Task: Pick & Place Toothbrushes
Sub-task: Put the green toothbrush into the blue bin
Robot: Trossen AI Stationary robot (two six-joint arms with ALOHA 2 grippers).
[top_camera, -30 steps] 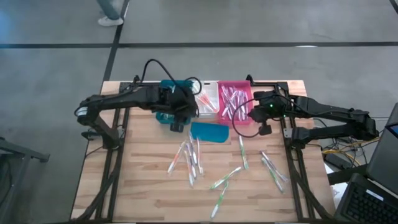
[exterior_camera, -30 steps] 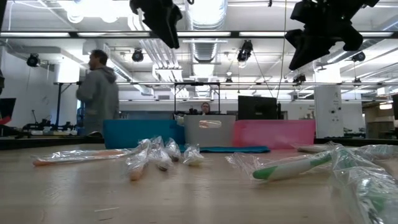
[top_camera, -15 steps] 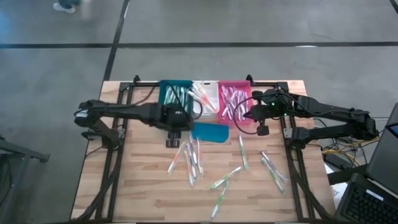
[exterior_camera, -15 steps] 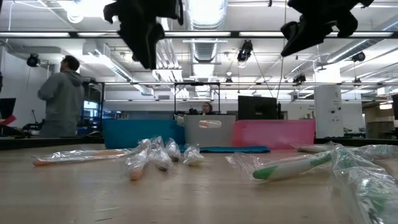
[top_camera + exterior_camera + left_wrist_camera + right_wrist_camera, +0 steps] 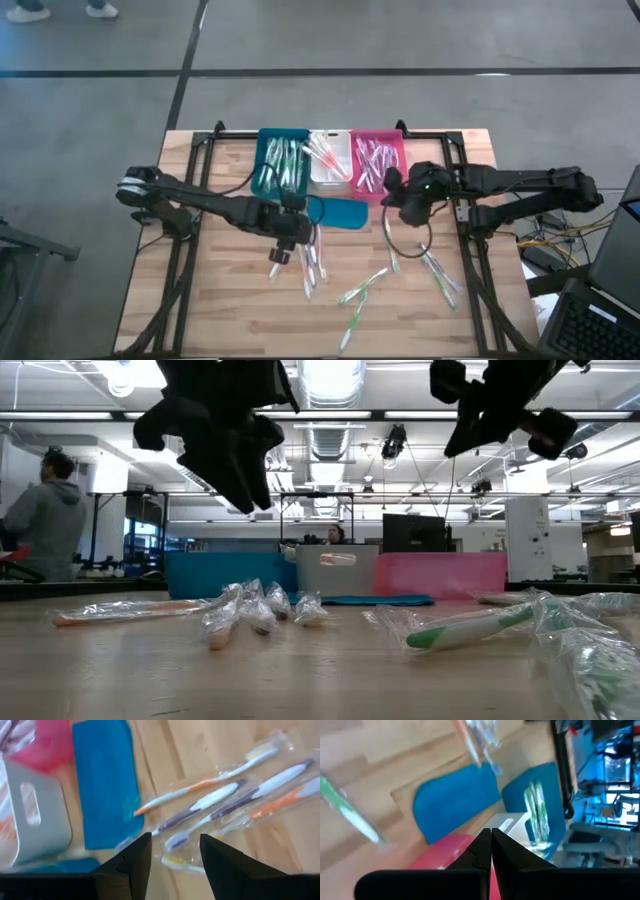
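Plastic-wrapped toothbrushes lie flat on the wooden table: a cluster (image 5: 308, 258) near the middle, green ones (image 5: 360, 290) nearer the front, and more at the right (image 5: 438, 268). My left gripper (image 5: 282, 250) hangs open above the middle cluster. In the left wrist view its fingers (image 5: 172, 852) frame white, purple and orange brushes (image 5: 225, 795) without touching them. My right gripper (image 5: 392, 192) is shut and holds nothing. It hovers by the near end of the pink bin (image 5: 378, 160), with its fingertips (image 5: 490, 840) closed together.
A teal bin (image 5: 283, 160), a white bin (image 5: 330, 160) and the pink bin stand side by side at the table's far edge, each holding brushes. A flat teal lid-like piece (image 5: 335, 212) lies just in front of them. A person (image 5: 40, 510) stands in the room beyond.
My left gripper has come away from over the teal bin toward the near edge and down, and now hangs low over the middle cluster of toothbrushes, still open. My right gripper has shifted a little toward the table's left and rolled about its own axis, staying shut.
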